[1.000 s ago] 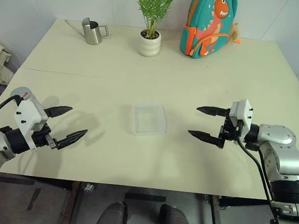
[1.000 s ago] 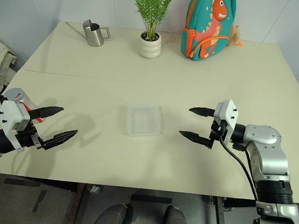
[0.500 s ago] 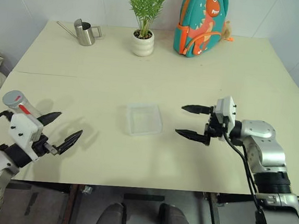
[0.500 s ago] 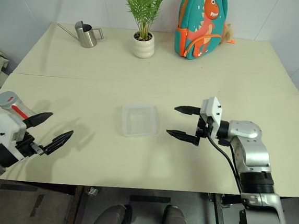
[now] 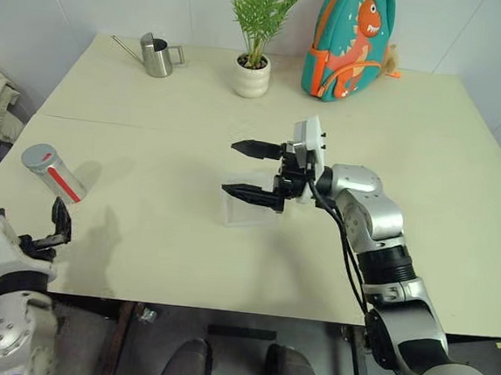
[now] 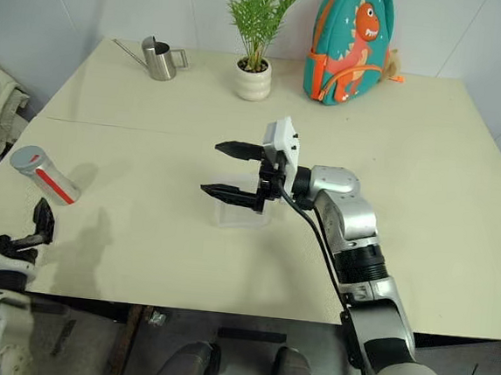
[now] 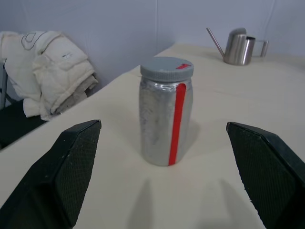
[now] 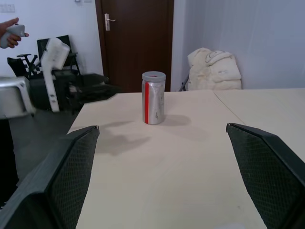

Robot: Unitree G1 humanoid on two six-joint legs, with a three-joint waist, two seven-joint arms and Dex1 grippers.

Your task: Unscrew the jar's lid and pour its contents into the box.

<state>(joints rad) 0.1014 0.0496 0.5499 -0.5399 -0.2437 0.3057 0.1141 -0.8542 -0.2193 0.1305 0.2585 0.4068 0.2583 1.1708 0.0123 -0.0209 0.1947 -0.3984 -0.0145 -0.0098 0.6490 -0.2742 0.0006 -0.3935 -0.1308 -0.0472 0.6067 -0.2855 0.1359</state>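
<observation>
Jar (image 7: 166,110) stands capped by its lid (image 7: 167,68); both grippers (image 5: 254,168) (image 5: 57,223) spread, holding nothing.

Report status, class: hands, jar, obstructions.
Left hand open, facing the jar. Right hand open above the box. Lid on, jar upright. Nothing in the way.

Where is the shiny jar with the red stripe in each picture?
Left eye view: the jar stands at the table's left edge.
Right eye view: the jar is at the same left edge.
Left wrist view: the jar stands in the middle.
Right wrist view: the jar stands in the middle, farther off.
Shared landmark: its grey lid.
</observation>
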